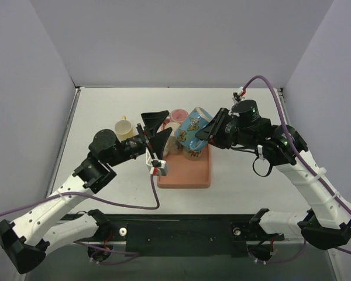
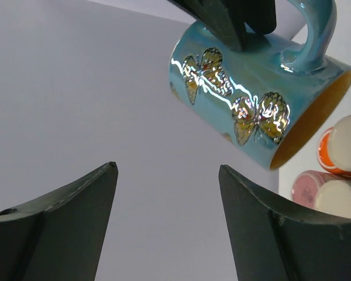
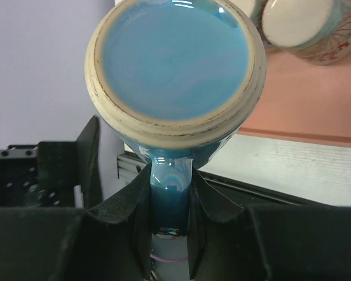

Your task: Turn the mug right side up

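Right wrist view: the right gripper (image 3: 171,193) clenches the handle of the blue mug (image 3: 175,64), which hangs tilted over the tray (image 1: 184,178). The left gripper (image 2: 167,193) gapes empty just beside it. Mid-flip, I'd say; next calls for rolling the mouth upward, then lowering.

mug (image 1: 193,130) above tray (image 1: 187,174), cup (image 1: 124,127) left of tray

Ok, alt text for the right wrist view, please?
The right tool grips a blue mug by its handle, the mug's base facing the camera. Behind it, a pink tray holds a second mug.
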You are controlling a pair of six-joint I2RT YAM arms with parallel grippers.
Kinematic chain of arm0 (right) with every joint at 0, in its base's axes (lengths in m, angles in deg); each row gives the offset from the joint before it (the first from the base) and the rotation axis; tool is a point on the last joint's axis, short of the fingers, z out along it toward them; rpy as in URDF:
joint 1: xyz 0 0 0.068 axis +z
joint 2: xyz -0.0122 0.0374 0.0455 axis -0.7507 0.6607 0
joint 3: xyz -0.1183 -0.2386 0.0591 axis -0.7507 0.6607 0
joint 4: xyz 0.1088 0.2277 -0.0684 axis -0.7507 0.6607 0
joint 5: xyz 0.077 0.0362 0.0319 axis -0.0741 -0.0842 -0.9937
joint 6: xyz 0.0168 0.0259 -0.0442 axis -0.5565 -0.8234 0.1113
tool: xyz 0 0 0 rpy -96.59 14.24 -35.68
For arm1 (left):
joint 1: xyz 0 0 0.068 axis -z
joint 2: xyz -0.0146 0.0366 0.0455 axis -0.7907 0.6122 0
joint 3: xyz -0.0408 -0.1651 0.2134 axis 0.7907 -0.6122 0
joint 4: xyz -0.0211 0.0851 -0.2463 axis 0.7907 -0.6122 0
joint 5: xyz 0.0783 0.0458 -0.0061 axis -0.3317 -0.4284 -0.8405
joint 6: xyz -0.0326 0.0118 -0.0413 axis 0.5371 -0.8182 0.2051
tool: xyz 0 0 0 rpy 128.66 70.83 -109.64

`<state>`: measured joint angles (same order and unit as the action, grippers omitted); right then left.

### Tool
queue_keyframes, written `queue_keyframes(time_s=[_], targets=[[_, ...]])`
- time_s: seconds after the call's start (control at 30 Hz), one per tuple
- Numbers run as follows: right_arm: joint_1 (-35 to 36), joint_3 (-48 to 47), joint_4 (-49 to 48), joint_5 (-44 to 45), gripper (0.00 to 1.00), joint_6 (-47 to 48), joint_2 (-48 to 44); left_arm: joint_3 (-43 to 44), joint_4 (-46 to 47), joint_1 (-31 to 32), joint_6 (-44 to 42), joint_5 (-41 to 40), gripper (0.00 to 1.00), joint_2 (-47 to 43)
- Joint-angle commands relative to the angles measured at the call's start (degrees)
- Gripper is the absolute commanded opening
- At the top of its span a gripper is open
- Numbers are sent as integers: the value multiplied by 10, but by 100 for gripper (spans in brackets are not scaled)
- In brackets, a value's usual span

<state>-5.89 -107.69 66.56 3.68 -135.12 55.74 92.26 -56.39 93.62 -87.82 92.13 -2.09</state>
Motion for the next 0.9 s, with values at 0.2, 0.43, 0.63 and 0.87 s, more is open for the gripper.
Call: queue_keyframes(time_s=[0.2, 0.43, 0.63, 0.87], targets=[[-37, -36, -105, -59, 0, -25, -1, -73, 193, 23, -84, -21, 74, 14], [-64, -30, -114, -87, 0, -35, 8, -72, 135, -5, -62, 22, 75, -10], [-64, -55, -129, -93, 0, -41, 19, -61, 117, 3, -79, 36, 74, 29], [-60, -55, -148, -104, 0, -60, 22, -50, 177, 4, -63, 21, 72, 65]])
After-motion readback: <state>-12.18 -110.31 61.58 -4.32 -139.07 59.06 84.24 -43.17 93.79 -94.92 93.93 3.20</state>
